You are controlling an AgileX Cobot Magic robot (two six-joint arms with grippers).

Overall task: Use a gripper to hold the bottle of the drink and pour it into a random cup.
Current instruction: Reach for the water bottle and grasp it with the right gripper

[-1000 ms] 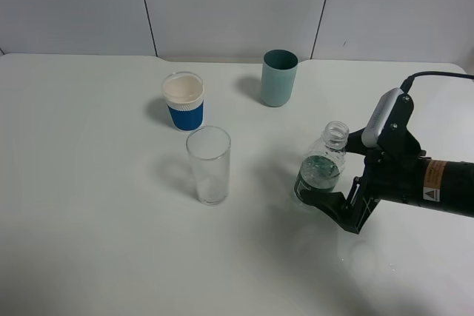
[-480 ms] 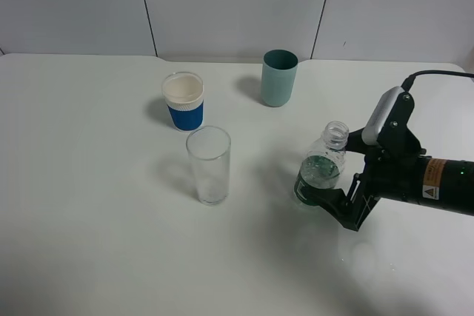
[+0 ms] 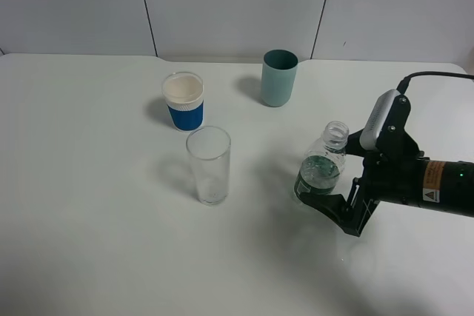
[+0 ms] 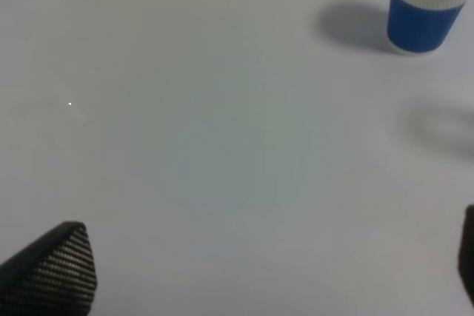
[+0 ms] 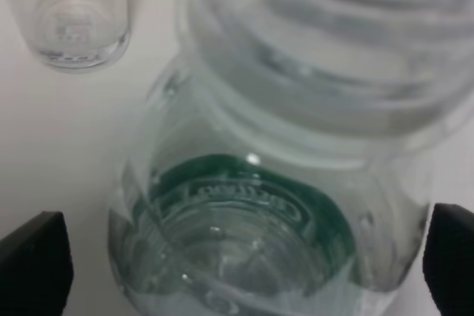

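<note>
The white table (image 3: 89, 242) is carrying everything. The right gripper (image 3: 318, 187) is straddling the bottle of the drink (image 3: 326, 159), its jaws standing spread, one showing a gap to the wall: released. The bottle is standing upright on the table, well apart from the cup (image 3: 209, 165).

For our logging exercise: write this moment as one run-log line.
stage: pre-grasp | right gripper: open, jaws flanking bottle | bottle: upright, uncapped, on table | glass cup: upright, untouched | left gripper: open
</note>
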